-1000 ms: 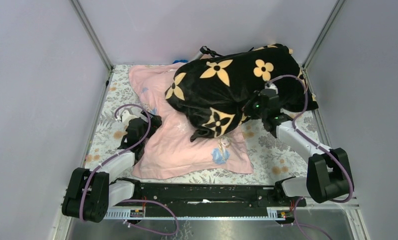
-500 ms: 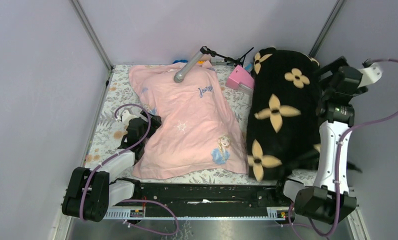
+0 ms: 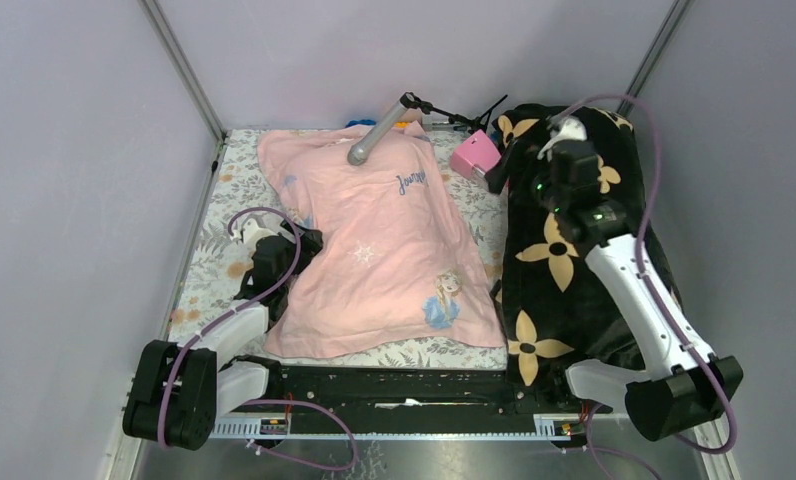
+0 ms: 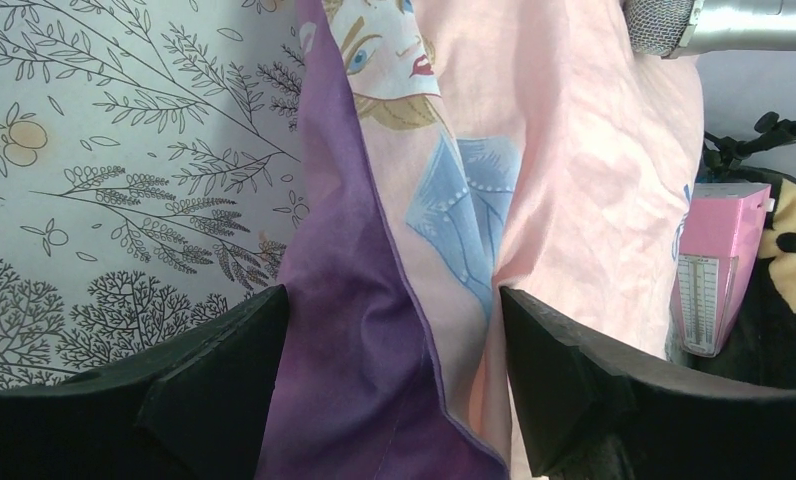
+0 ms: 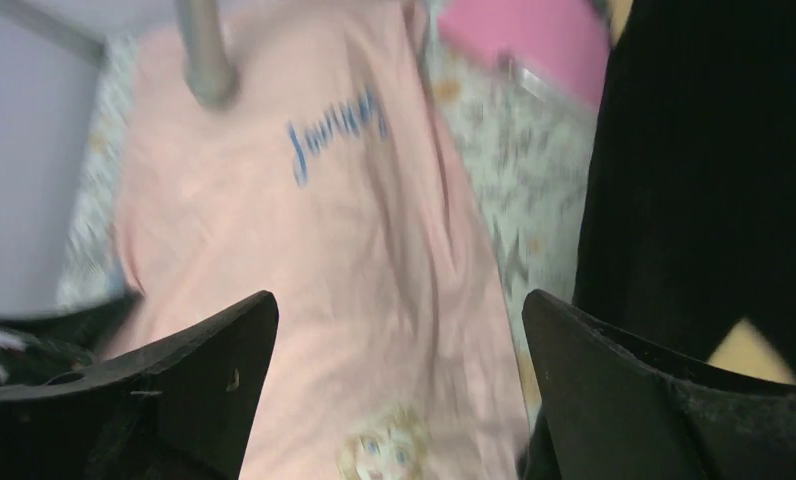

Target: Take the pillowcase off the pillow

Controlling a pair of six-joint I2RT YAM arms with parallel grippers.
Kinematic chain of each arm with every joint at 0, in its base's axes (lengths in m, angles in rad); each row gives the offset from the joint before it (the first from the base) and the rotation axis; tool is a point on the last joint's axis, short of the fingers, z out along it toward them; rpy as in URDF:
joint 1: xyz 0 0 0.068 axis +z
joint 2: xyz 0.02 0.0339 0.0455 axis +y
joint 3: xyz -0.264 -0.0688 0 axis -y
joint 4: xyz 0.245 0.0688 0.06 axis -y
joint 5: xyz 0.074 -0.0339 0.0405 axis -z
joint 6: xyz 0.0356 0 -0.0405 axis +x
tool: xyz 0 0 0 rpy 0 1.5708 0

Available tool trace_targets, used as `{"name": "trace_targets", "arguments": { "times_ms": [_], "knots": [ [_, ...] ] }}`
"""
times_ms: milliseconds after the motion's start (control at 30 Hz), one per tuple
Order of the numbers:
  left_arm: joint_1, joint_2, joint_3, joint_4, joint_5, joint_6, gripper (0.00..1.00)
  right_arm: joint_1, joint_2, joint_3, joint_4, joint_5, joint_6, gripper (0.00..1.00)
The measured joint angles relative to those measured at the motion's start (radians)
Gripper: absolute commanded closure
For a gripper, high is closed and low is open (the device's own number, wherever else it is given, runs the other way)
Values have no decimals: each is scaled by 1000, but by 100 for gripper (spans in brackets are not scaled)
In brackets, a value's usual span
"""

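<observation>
The pale pink pillowcase (image 3: 384, 250) lies flat on the flower-printed table, its cartoon figure near the front edge. The pillow is beside it. My left gripper (image 3: 302, 245) rests at the pillowcase's left edge. In the left wrist view it (image 4: 389, 320) stands open, with a fold of the purple inner patch (image 4: 344, 330) and pink cloth (image 4: 574, 160) bunched between its fingers. My right gripper (image 3: 509, 170) hangs open above the black flowered pillow (image 3: 564, 270). The blurred right wrist view has it (image 5: 399, 320) over the pillowcase (image 5: 354, 250), holding nothing.
The black pillow lies along the right side, from back to front. A grey microphone-like tube (image 3: 369, 140) on a black stand leans over the pillowcase's far end. A pink box (image 3: 476, 155) stands at the back. Grey walls enclose the table.
The right arm moved the black pillow off the pillowcase to the right side, let it go, then swung back over it. The left arm has stayed put.
</observation>
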Motion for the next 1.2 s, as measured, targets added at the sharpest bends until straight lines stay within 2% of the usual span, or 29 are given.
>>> {"name": "trace_targets", "arguments": {
  "times_ms": [167, 333, 400, 500, 567, 667, 767, 933, 1133, 1200],
  "knots": [
    [0, -3, 0, -1, 7, 3, 19, 82, -3, -258, 6, -16, 32, 0],
    [0, -13, 0, 0, 15, 4, 18, 74, -20, -498, 9, -8, 92, 0],
    [0, -13, 0, -1, 19, 3, 18, 1, -17, -535, 56, -42, 134, 0],
    [0, -14, 0, -3, 24, 3, 17, -222, 3, -595, 208, -125, 230, 0],
    [0, -20, 0, -8, 23, 2, 17, -318, 38, -595, 254, -98, 274, 0],
    [0, -32, 0, -11, 19, 2, 16, -369, 82, -567, 269, -31, 304, 0],
    [0, -40, 0, -13, 12, 2, 16, -374, 137, -497, 273, -44, 298, 0],
    [0, -40, 0, -15, 7, 4, 16, -273, 187, -383, 242, -47, 213, 1],
    [0, -61, 0, -24, 13, 40, 17, 39, 189, -304, 269, -87, 106, 0],
    [0, -84, 0, -23, 11, 45, 29, 112, 206, -276, 267, -111, 82, 0]
  ]
}}
